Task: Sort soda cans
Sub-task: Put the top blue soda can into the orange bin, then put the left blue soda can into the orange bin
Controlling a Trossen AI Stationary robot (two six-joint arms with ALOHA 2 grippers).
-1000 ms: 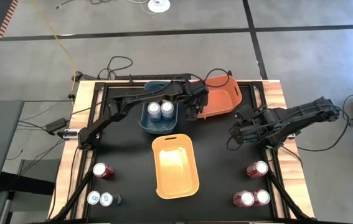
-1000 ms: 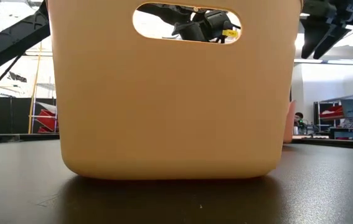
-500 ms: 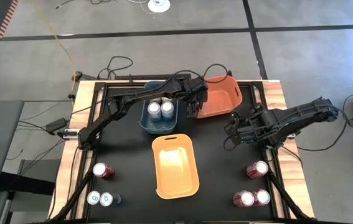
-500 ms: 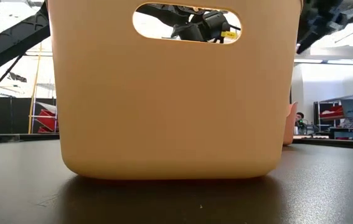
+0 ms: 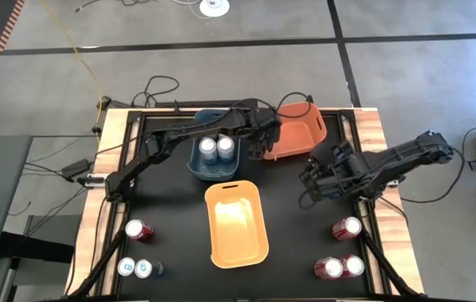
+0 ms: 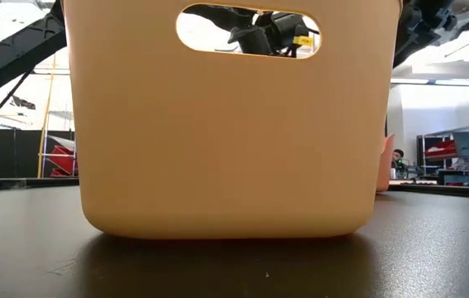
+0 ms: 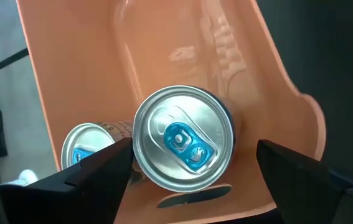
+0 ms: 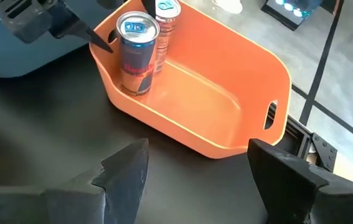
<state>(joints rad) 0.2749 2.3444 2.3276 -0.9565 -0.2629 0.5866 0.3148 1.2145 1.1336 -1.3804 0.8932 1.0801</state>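
Your left gripper [image 7: 188, 177] stands wide open above a can [image 7: 182, 146] just set in the orange bin [image 8: 226, 112], while your right gripper [image 8: 195, 171] waits open nearby.

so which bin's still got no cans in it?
The yellow bin, nearest the table's front. The blue bin holds several cans and the orange bin two.

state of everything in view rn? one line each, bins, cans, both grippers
orange bin: two cans upright in one end, rest bare
blue bin: several cans upright inside
yellow bin: nothing inside
red can: upright on the mat, left side
two light cans: upright, front left corner
three red cans: upright, front right
left gripper: open, around a can in the orange bin
right gripper: open, holding nothing, facing the orange bin
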